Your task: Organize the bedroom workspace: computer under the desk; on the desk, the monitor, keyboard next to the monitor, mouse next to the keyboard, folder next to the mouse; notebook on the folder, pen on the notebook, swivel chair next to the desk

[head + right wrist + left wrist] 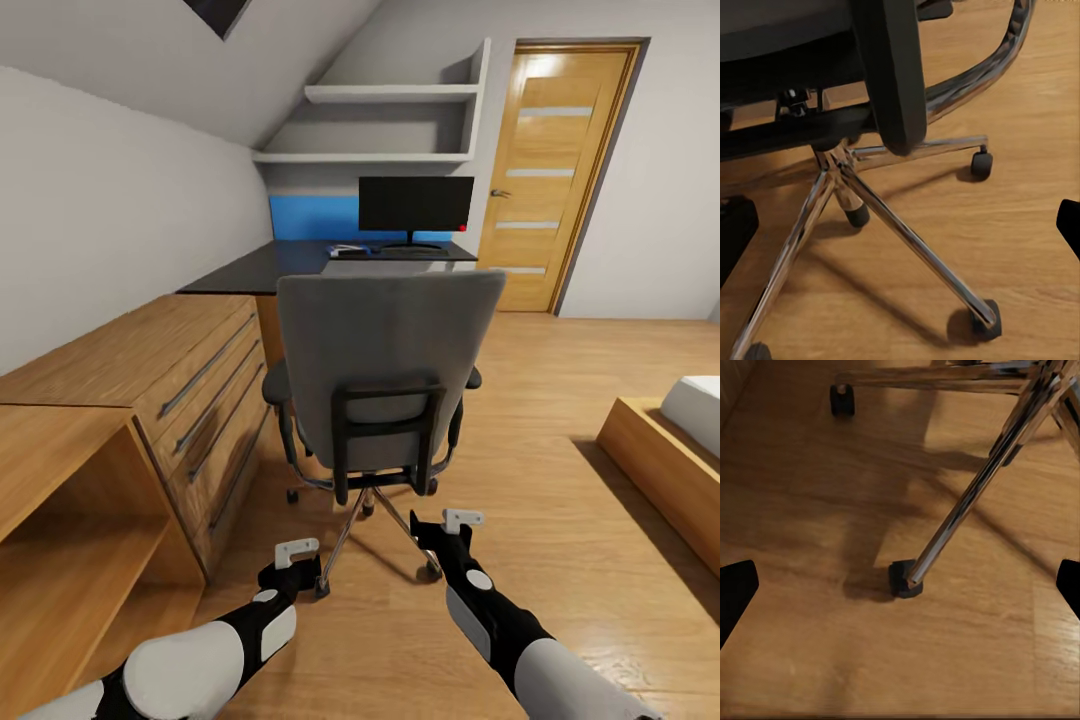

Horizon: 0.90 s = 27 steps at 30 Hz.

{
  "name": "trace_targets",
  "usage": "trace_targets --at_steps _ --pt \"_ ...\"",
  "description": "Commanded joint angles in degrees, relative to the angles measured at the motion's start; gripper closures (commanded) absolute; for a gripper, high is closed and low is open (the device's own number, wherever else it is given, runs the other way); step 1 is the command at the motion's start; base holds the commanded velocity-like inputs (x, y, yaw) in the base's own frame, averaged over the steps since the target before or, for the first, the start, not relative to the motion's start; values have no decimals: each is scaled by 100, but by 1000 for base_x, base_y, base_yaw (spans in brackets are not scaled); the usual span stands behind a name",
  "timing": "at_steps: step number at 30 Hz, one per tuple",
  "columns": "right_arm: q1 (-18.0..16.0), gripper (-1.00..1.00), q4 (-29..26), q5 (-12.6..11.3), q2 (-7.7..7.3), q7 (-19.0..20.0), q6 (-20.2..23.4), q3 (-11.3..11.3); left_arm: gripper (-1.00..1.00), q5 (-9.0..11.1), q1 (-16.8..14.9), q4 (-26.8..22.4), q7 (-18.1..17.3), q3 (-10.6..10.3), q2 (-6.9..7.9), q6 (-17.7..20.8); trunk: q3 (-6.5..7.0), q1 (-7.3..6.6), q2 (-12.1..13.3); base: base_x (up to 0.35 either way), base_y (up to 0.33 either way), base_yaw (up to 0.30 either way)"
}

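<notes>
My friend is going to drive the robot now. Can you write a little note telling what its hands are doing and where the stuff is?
Left gripper: open, empty, low over the wood floor near a chair castor.
Right gripper: open, empty, behind the chair's silver five-legged base.
Grey fabric swivel chair: back toward the robot, standing between it and the glossy black desk.
Black flat monitor: already on the desk; small items beside its foot are too small to tell.
Seat hidden, so the folder cannot be checked.
Left: the folder, notebook and pen stack, then parking the chair.

A light-wood dresser (190,385) with bar handles is seen at left; a wood-framed bed (668,450) is glimpsed at right.
</notes>
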Motion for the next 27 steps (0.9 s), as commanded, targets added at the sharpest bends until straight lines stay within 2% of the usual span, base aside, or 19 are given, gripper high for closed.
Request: trace_targets --at_steps 1,8,12,20,27 --pt "-8 -100 -7 -45 -10 -35 -28 46 -100 24 -9 -23 43 -47 0 1 -24 21 -44 0 0 0" --pt "-7 -100 -35 -38 -19 69 -32 43 -100 17 -14 -90 6 -47 0 24 -149 175 -325 0 0 0" --pt "-9 -100 -39 -36 -20 117 -37 48 -100 16 -8 -109 -181 -50 0 -18 -221 263 -485 0 0 0" --pt "-8 -100 -41 -35 -20 135 -41 55 -100 3 -7 -109 -469 -72 0 -258 -221 263 -485 0 0 0" --pt "-9 -100 -37 -35 -20 137 -42 52 -100 10 -6 -118 -520 -91 0 -781 -221 263 -485 0 0 0"
